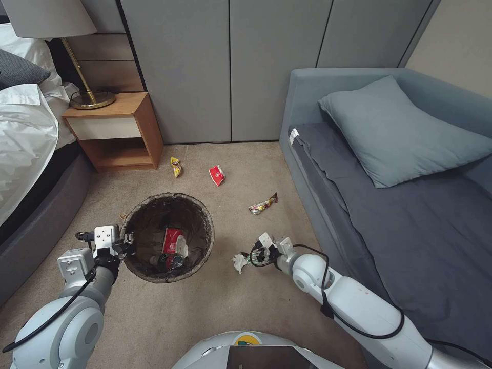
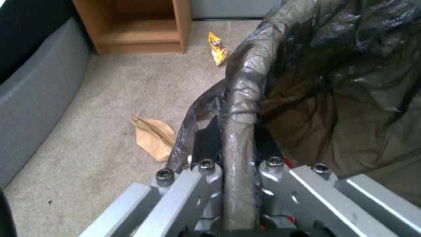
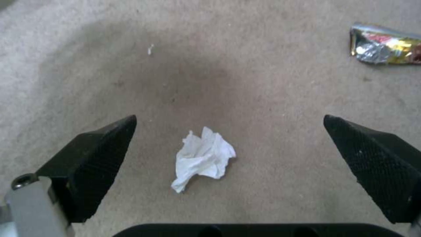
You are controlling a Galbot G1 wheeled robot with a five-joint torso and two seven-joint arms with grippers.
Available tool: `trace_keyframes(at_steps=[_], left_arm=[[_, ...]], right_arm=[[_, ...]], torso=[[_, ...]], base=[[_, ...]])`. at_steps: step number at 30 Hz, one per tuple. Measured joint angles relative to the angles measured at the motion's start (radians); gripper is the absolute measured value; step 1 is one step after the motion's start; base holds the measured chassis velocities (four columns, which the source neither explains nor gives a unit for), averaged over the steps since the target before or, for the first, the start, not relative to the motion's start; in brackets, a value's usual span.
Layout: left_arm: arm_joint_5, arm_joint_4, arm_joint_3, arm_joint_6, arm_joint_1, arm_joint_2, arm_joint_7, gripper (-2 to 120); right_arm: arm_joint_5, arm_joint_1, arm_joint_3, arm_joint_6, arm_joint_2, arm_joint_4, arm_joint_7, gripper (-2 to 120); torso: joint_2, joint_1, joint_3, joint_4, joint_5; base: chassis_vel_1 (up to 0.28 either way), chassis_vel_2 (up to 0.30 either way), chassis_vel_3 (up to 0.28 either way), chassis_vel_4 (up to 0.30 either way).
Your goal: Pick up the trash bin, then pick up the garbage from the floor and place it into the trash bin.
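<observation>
The trash bin [image 1: 169,196] with its dark liner hangs just off the carpet at the front left. My left gripper [image 1: 126,239] is shut on its near-left rim [image 2: 239,108], the jaws pinching the liner. Inside lie a red-and-white wrapper [image 1: 173,240] and a small clear bottle [image 1: 172,261]. My right gripper [image 1: 255,254] is open and low over a white tissue wad [image 1: 239,262], which lies between its fingertips [image 3: 103,153] on the floor [image 3: 202,158]. More garbage on the carpet: a yellow packet [image 1: 176,166], a red-and-white wrapper [image 1: 217,176], a silver foil wrapper [image 1: 263,204] and brown paper [image 2: 151,136].
A wooden nightstand [image 1: 115,130] with a brass lamp stands at the back left beside the bed [image 1: 25,143]. A grey sofa [image 1: 410,205] with a pillow runs along the right. Grey cabinet doors [image 1: 230,66] close off the back.
</observation>
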State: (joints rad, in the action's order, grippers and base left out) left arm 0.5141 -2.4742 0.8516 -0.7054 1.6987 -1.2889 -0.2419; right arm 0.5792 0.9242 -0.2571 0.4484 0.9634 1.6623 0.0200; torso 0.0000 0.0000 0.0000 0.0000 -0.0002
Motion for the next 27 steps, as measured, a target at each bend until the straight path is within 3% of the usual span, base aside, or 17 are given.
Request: trace_keyframes(at_steps=[27], left_arm=[[0.016,0.005,-0.007,-0.001,-0.028,0.019,0.008,3]], right_arm=[[-0.017,-0.145,-0.173,0.033,0.239,-0.29,0.122,100]], torso=[[0.0,0.0,0.0,-0.0001,0.0]], base=[[0.0,0.0,0.0,0.0]])
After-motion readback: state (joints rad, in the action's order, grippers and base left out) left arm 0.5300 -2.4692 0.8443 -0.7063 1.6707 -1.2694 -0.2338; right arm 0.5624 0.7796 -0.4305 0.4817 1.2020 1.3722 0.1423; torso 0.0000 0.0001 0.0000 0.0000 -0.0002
